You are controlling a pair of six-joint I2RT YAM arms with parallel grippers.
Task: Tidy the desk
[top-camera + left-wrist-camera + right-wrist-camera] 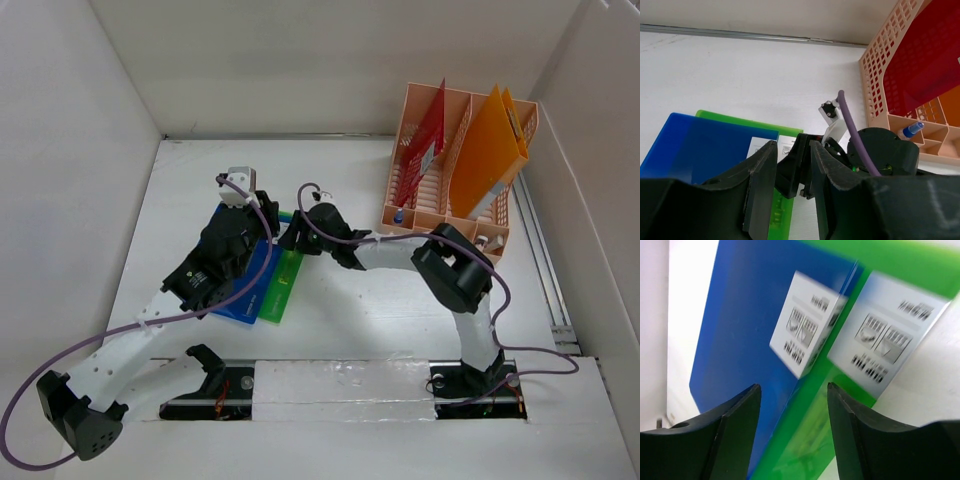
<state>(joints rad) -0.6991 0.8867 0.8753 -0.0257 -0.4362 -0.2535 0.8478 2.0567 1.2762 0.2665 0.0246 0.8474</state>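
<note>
The desk [350,320] is seen filling the middle of the top view, enclosed by white walls. Left of centre, a blue folder [243,290] is laid flat on it, overlapping a green folder [284,285]. The right hand [794,387] is held open just above their labelled edges. The left hand [791,146] is partly closed, with nothing gripped. A peach file rack [440,222] is set at the upper right.
</note>
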